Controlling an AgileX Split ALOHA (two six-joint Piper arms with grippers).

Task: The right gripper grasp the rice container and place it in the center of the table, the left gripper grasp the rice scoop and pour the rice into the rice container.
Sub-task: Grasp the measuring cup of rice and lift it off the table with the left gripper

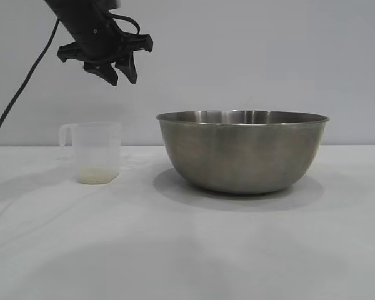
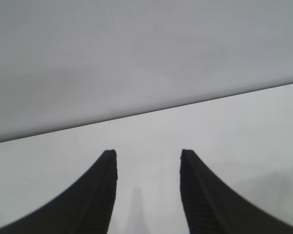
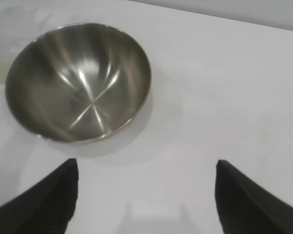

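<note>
One white cloth-covered surface (image 1: 187, 250) carries two vessels, with bare cloth nearest the exterior camera. One rice scoop (image 1: 97, 152) stands upright on the surface at that view's left, mouth up, its long axis vertical, its single side handle pointing left, away from the bowl. One thin layer of rice (image 1: 97, 177) lies in its bottom. One rice container (image 1: 242, 150), a round steel bowl, sits upright just beside the scoop to the right, near the middle of the surface, apart from the scoop, rim level and mouth up; it is wider than tall, so its long axis runs level. The right wrist view looks down into the bowl and shows its inside bare. Two claws are counted. The left claw (image 1: 116, 72) hangs in the air above the scoop, touching nothing, pointing downward, its fingers (image 2: 100, 195) partly spread with nothing between them. The right claw (image 3: 146, 200) is outside the exterior view; its wrist view shows it above the surface, well clear of the bowl, its two fingers widely spread and empty. One plain grey wall (image 1: 250, 56) closes the scene behind.
</note>
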